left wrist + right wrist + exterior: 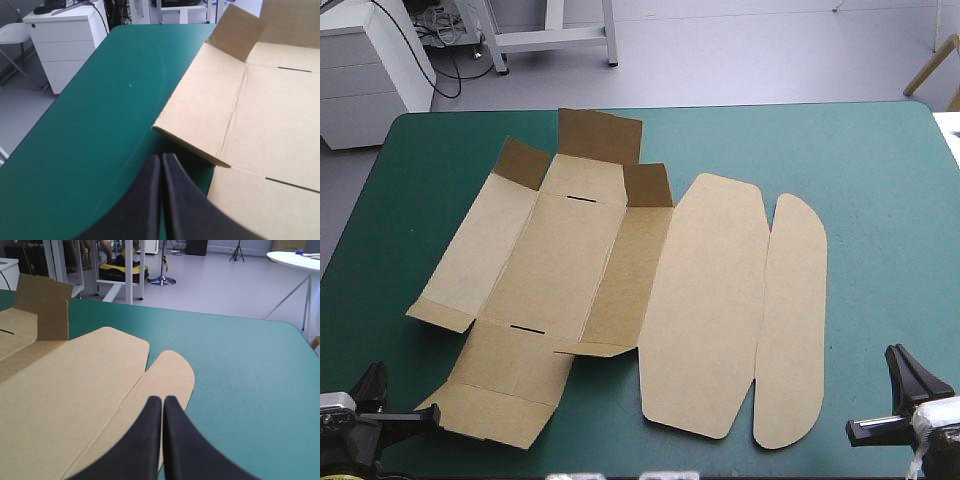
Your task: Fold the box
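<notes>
Left gripper (161, 167): black fingers pressed together in one point, holding nothing. Low in the lower-left corner of the high view, off the board. The raised corner of the side wall (192, 142) lies just ahead of it.

Right gripper (162, 407): fingers likewise together and empty, in the lower-right corner of the high view. The rounded flap (792, 320) lies ahead of it, not touched.

The box (570, 265) lies opened out across the middle of the frame on the teal-green cover (880, 180), from centre-left to right of centre. It is mostly flat. The short flaps (600, 135) at the far end, upper centre-left, stand up. The lid panel (705, 300) lies flat at centre.

Step, as I judge it: the very start, with no wall tucked and neither arm on the board. The next move needs one gripper to open and get a finger under a free edge. I'd take the lifted side wall by the left arm, since it already shows a gap. The thin sheet may slide on the cover, so the other arm should pin it.

Count:
- 1 box sheet
- 2 grippers
- 3 upright end flaps
- 2 dark slots (585, 200) in the base
- 1 lid panel
- 1 rounded flap
</notes>
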